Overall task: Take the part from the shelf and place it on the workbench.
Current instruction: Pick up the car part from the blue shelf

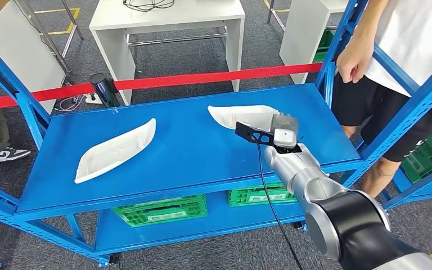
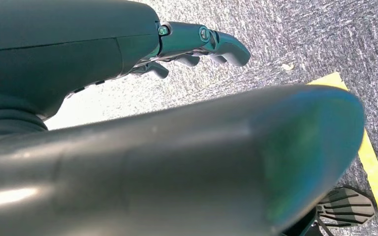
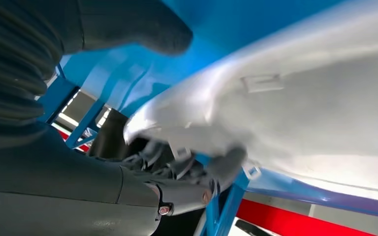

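Observation:
Two white curved parts lie on the blue shelf (image 1: pixel 191 152): one at the left (image 1: pixel 115 150), one at the right (image 1: pixel 239 116). My right hand (image 1: pixel 284 135) reaches over the right end of the right part. In the right wrist view that part (image 3: pixel 300 113) sits between my thumb (image 3: pixel 142 29), which stands off above it, and my fingers (image 3: pixel 187 172), which touch its near edge from below. My left hand (image 2: pixel 197 46) hangs over the carpet, fingers loosely extended, holding nothing.
A person (image 1: pixel 405 50) stands at the shelf's right end, one hand near the blue upright (image 1: pixel 337 39). A red barrier tape (image 1: pixel 202 77) runs behind the shelf, with a white table (image 1: pixel 169 17) beyond. Green crates (image 1: pixel 160 210) sit on the lower level.

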Robot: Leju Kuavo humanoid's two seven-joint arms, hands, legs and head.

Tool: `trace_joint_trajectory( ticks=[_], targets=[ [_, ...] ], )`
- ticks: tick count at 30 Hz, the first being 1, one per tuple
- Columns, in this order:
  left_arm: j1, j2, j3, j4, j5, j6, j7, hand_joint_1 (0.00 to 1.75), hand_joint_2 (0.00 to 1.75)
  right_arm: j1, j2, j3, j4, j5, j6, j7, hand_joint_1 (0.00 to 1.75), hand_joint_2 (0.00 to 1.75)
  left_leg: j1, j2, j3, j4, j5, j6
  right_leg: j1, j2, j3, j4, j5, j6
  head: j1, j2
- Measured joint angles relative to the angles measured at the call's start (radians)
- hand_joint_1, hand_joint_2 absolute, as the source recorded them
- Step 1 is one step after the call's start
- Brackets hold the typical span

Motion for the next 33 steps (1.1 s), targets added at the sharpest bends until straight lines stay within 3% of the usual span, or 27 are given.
trace_joint_trajectory(
  ticks=[3,13,33],
  targets=[
    [0.000,0.000,0.000,0.000,0.000,0.000,0.000,0.00,0.00,0.000,-0.001,0.000,0.000,0.003,-0.009,-0.001,1.60,1.75,0.000,0.000,0.000,0.000,0.000,0.000,0.000,0.001,0.000,0.000,0.000,0.000,0.000,0.000],
    [0.000,0.001,0.000,0.000,0.000,0.000,0.001,0.00,0.00,0.005,-0.001,0.000,0.000,0.014,-0.016,-0.001,0.02,1.75,0.000,0.000,-0.002,0.000,0.000,0.001,0.000,0.000,0.000,0.000,0.000,0.000,0.000,0.000],
    [0.000,0.003,0.000,0.000,0.002,0.000,0.002,0.00,0.00,0.003,0.000,0.000,0.000,0.037,-0.027,0.005,0.00,1.75,0.000,0.000,-0.004,0.000,-0.001,0.001,0.000,0.000,0.002,0.000,0.000,0.000,0.000,0.000]
  ],
)
